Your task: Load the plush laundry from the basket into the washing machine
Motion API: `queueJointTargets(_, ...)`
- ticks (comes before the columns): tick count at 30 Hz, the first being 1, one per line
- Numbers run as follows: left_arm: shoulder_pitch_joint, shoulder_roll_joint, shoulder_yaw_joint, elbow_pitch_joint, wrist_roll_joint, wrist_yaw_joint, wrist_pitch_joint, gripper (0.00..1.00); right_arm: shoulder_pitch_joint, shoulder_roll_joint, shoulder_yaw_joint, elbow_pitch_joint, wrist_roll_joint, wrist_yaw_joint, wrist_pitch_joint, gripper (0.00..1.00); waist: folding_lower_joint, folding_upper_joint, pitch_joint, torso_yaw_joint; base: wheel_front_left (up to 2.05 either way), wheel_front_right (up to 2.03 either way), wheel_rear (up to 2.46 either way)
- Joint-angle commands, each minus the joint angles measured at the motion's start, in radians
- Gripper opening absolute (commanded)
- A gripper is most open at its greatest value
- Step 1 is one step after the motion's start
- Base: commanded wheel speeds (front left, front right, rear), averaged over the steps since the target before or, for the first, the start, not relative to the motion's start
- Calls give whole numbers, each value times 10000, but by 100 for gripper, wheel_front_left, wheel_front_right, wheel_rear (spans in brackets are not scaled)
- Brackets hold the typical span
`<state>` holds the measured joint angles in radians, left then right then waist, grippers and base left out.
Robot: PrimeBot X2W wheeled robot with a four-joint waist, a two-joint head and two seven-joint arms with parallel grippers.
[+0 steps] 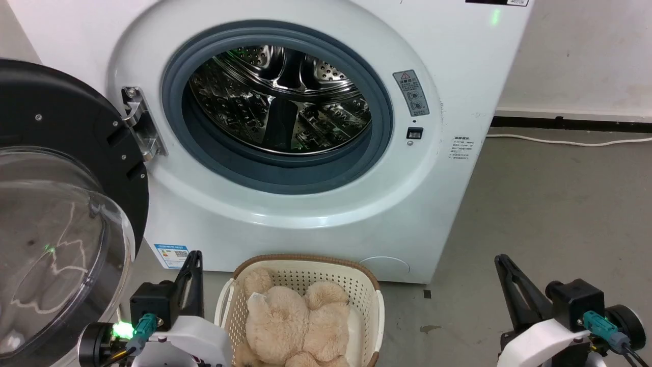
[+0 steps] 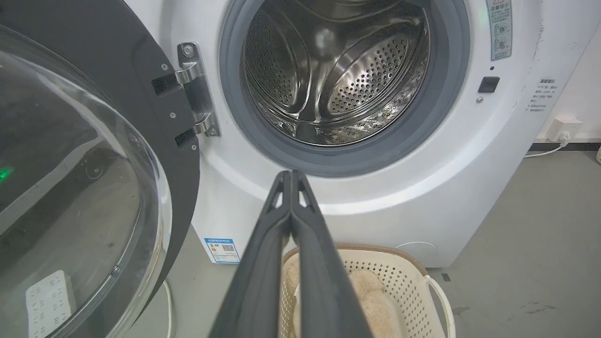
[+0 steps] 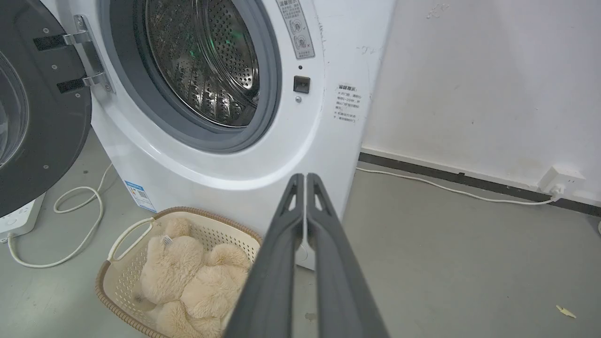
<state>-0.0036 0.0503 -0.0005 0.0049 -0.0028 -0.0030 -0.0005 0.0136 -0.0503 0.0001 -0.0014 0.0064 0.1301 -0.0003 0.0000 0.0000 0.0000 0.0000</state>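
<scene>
Plush laundry [image 1: 298, 323] lies in the basket [image 1: 305, 261] on the floor, just in front of the washing machine [image 1: 316, 219]. Both grippers are closed with fingers pressed together and hold nothing. Left gripper [image 1: 195, 255] is just left of the basket, right gripper [image 1: 501, 258] well off to its right. Expect the plush to be light, soft, squashy and not fragile. Open wide and pinch deep across the thick middle, not a lobe. Long axis runs washer-to-robot, with rounded lobes at the washer end.
</scene>
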Motion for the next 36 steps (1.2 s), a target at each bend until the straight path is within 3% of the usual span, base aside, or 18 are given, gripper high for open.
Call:
queueJointTargets(1,0,0,-7,2,0,0,-2,100,0,0,-2,-1,7,0,-2,100,0,0,0,0,0,0,0)
queueJointTargets(18,-63,3,-418,177,-11,59,-281,100,78,0,-99,-126,198,1,-281,100,0,0,196,-77,0,0,0)
queueJointTargets(36,-936,50,-1092,2180,-77,-28,-627,100,-302,0,61,-319,493,2,-657,100,0,0,1456,-670,0,0,0)
